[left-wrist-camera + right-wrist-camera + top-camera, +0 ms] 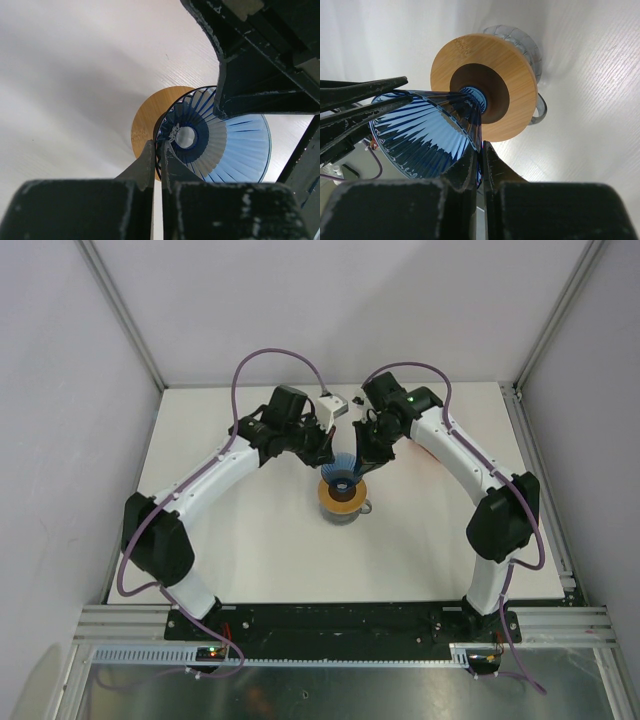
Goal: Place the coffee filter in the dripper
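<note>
The dripper, a dark-blue translucent ribbed cone, hangs tilted over a flat orange ring that lies on a grey mug. Its narrow end meets the ring's dark centre. My left gripper is shut on the dripper's rim on one side. My right gripper is shut on the thin wall of the dripper on the opposite side. In the top view the left gripper and right gripper flank the cone. The coffee filter is out of view.
A small white camera sits on my left wrist near the back of the white table. The mug's handle sticks out to the right. Metal frame posts stand at the table's back corners.
</note>
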Controlling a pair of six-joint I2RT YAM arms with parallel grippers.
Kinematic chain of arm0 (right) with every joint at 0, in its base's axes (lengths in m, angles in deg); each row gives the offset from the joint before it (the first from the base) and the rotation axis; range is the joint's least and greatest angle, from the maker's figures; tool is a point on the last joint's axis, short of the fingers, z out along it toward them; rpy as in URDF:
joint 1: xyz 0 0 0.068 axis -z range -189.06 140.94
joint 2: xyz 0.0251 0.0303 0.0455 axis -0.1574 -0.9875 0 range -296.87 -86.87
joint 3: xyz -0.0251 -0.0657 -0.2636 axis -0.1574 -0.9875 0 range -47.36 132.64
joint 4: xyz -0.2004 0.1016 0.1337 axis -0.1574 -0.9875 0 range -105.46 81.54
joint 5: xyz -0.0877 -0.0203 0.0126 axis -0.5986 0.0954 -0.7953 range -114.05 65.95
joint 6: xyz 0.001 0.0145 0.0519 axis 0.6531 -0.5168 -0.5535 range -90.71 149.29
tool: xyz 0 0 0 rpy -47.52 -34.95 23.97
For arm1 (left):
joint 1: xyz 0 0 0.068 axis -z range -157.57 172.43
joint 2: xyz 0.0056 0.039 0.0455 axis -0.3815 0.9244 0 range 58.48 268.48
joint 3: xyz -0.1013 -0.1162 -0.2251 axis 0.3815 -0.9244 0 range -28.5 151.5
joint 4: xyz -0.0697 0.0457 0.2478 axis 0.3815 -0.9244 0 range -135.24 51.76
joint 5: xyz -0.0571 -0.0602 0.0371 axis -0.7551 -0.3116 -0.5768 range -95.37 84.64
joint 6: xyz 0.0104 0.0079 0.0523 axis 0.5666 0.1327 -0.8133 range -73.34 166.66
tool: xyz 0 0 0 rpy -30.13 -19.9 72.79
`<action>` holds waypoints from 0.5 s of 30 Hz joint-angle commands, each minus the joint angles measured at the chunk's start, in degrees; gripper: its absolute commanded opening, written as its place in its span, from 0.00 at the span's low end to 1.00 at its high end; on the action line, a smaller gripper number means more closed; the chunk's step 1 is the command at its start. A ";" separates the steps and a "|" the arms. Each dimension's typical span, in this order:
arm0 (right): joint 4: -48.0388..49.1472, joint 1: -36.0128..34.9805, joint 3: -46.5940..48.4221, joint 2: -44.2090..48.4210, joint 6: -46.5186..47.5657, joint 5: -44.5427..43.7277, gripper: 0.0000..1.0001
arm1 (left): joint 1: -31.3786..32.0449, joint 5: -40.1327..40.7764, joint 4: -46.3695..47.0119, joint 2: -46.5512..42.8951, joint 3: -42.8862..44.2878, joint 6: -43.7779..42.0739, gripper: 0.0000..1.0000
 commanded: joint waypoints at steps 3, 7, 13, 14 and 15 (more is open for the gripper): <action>0.52 -0.04 -0.18 -2.08 1.41 1.19 0.00 | 0.32 0.55 -6.35 2.72 -3.85 -2.90 0.00; 1.53 0.22 -2.13 -2.13 1.18 1.45 0.00 | 0.28 0.46 -6.47 3.90 -5.08 -3.17 0.00; 2.88 0.75 -3.73 -2.32 0.79 0.98 0.00 | 0.12 0.29 -6.43 6.06 -5.91 -3.31 0.00; 2.96 0.74 -3.86 -2.25 0.73 0.47 0.00 | 0.01 0.23 -6.37 6.06 -6.05 -3.29 0.00; 3.26 0.69 -4.23 -2.04 0.65 0.16 0.00 | -0.04 0.20 -6.39 6.07 -6.26 -3.24 0.00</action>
